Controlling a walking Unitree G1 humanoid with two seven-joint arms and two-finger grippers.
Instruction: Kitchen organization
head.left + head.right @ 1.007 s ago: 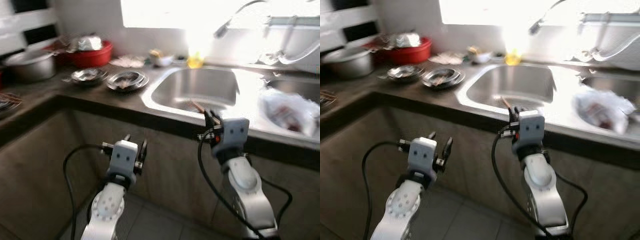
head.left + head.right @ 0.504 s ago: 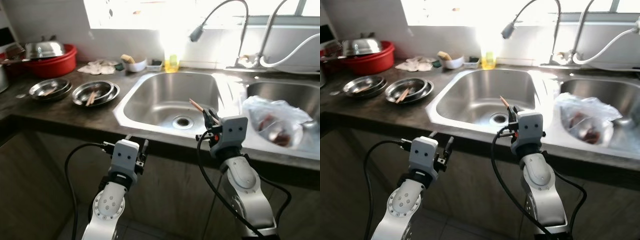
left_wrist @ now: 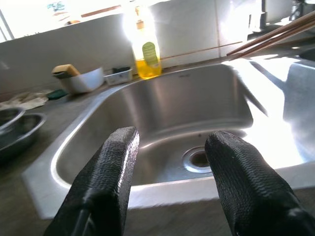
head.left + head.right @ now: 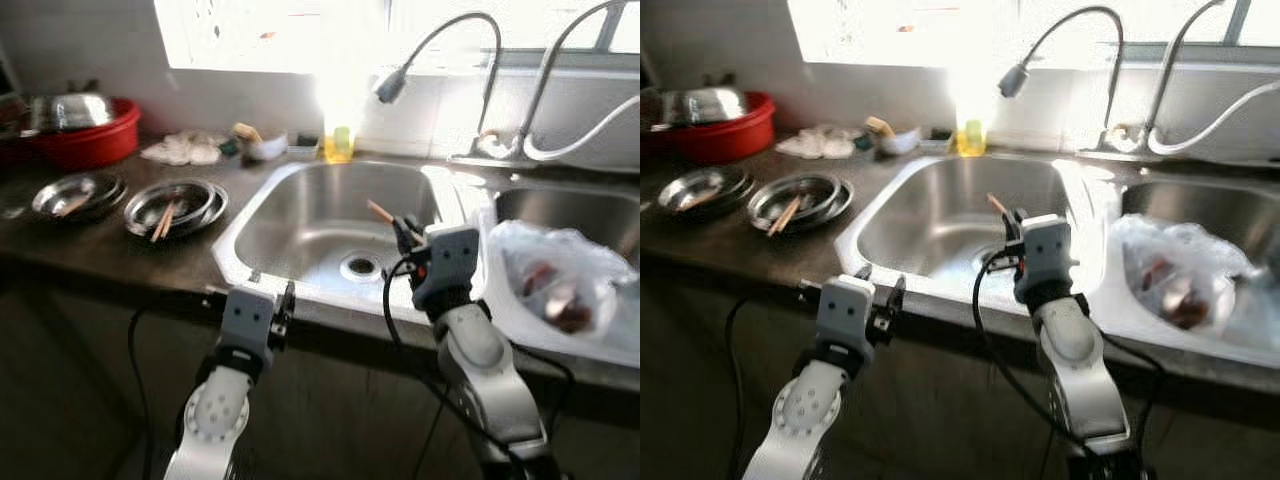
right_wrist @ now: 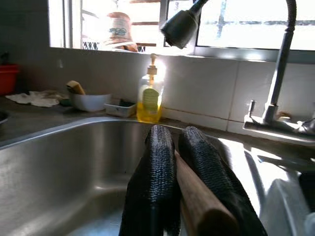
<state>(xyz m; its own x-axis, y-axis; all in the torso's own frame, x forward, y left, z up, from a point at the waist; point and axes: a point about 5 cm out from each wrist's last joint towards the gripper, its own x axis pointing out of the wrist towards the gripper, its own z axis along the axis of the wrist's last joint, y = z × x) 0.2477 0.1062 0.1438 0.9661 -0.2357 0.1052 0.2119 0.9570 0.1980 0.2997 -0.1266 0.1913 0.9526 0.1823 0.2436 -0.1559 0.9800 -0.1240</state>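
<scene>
Gripping chopsticks [image 5: 197, 196], apparently two | right tool [image 4: 405, 232] over sink [image 4: 300, 215] | left tool [image 3: 170, 172] open, empty

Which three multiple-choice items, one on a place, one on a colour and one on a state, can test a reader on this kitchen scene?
1. Where does the yellow soap bottle stand?
A. behind the steel sink basin
B. inside the red plastic tub
C. on the floor

2. What colour is the tub at the counter's far left?
A. blue
B. red
C. white

3. How is the right pincer?
A. open, holding nothing
B. shut on the brown wooden chopsticks
C. shut on a plate

Answers:
1 A, the bottle stands on the ledge behind the basin.
2 B, its wall is red.
3 B, the right wrist view shows wood clamped between both fingers.
</scene>
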